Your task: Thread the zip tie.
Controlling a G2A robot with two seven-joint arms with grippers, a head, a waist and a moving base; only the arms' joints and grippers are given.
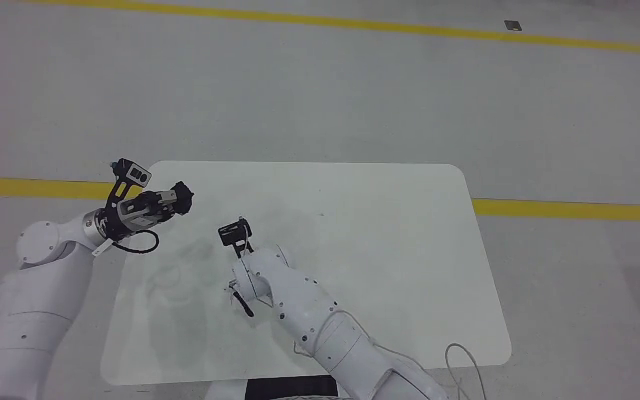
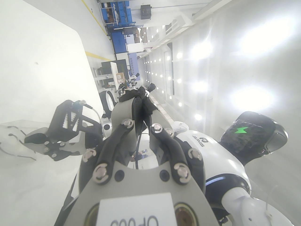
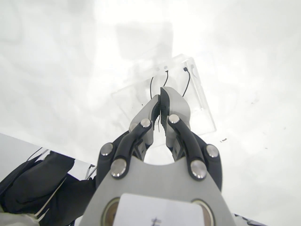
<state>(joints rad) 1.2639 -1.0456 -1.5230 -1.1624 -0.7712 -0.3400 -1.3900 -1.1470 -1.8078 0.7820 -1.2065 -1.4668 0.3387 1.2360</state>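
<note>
Zip tie (image 3: 160, 121), pinched in the right pincer (image 3: 160, 96), points lengthwise at the clear plate (image 3: 205, 112) just beyond; left pincer (image 1: 182, 198), seemingly pressed together, sits well apart.

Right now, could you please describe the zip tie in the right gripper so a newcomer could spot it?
On the white table lies a clear plastic plate carrying thin black ties. The right gripper hangs over it, shut on one zip tie; the others are unheld.
</note>
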